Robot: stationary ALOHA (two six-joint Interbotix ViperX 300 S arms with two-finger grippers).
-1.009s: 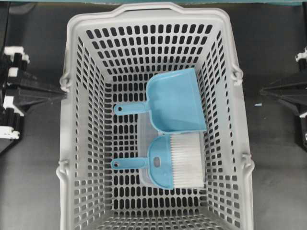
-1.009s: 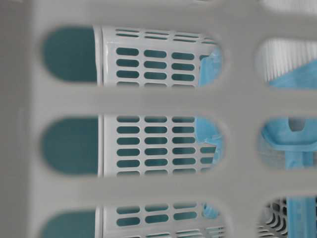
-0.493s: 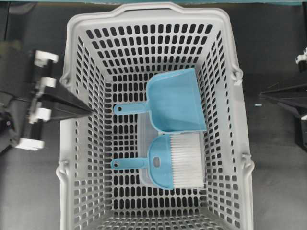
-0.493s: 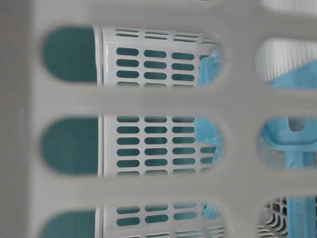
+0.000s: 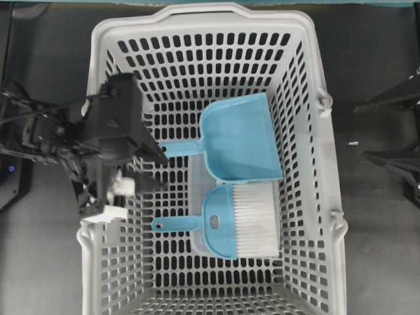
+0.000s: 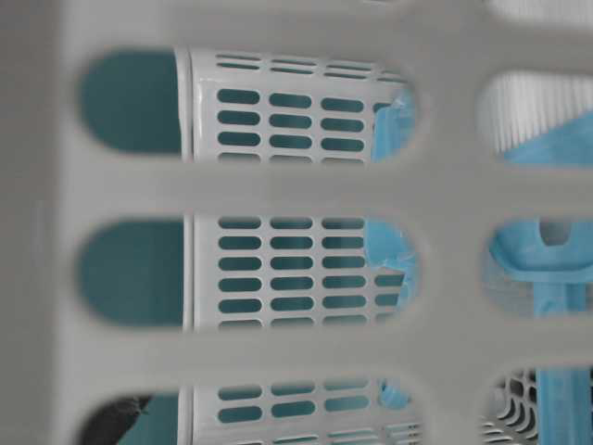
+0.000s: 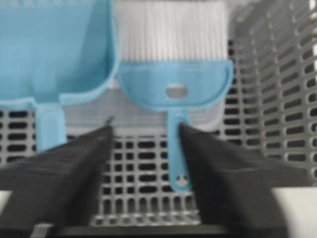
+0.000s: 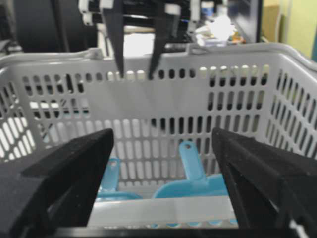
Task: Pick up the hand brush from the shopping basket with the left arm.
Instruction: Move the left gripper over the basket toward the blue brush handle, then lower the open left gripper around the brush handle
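Overhead view: a large light grey plastic shopping basket [image 5: 98, 72] w/ slotted walls is shown on a dark tabletop [image 5: 39, 262]. On the basket floor, right of centre, a light blue plastic hand brush [image 5: 230, 222] w/ a wide fan of white bristles is seen lying flat, thin handle pointing left, bristles to the right. Just beside it, toward the top of the view, a light blue bristle-less dustpan scoop [image 5: 239, 139] is laid parallel, handle also to the left; whether the two touch cannot be told. Brush and scoop are both seen resting partly on a clear plastic sheet [image 5: 197, 197].

The black left arm [image 5: 46, 131] is positioned over the basket's left wall; its left gripper [image 5: 161, 172] is held spread, nothing between the fingers, tips inside the basket near the scoop handle, apart from the brush.

Left wrist view: brush handle [image 7: 177, 158] is framed betw. the two parted black fingers [image 7: 74, 168], not touched.

Right gripper [image 5: 367, 132]: outside the basket's right wall, fingers spread wide, nothing held.

Table-level view: mostly blocked by blurred basket wall; bristles and blue plastic glimpsed through slots.
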